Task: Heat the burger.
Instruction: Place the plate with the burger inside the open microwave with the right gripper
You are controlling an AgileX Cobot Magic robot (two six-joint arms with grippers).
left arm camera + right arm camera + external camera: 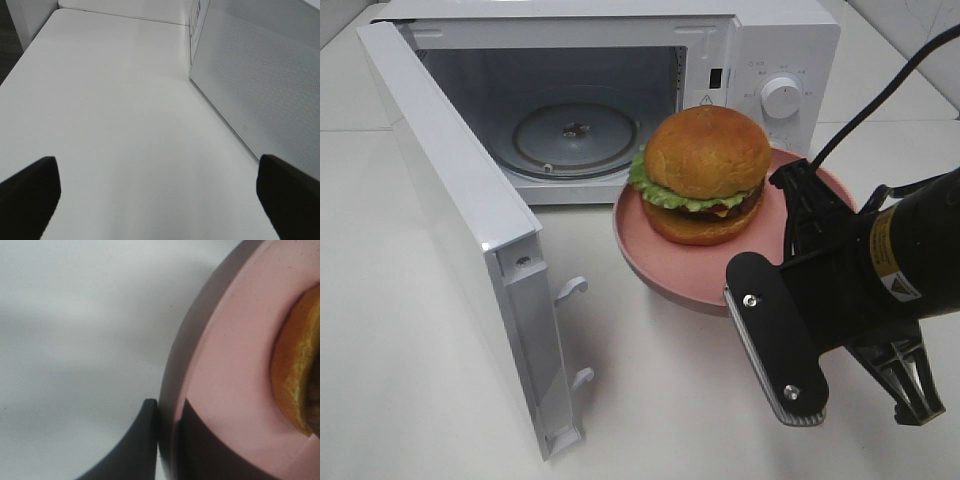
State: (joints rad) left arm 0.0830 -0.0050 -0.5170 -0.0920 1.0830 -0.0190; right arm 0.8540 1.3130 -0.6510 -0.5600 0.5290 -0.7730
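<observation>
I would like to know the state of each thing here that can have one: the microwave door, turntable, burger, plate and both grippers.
microwave door: wide open.
turntable: bare, nothing on it.
burger: whole, sitting on the plate, not yet inside.
plate: pinched at its rim by the right gripper.
right gripper: shut on the plate rim.
left gripper: open, holding nothing.

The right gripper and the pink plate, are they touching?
Touching. The right wrist view shows the right gripper closed on the rim of the plate, one finger on each side, with no gap.
</observation>
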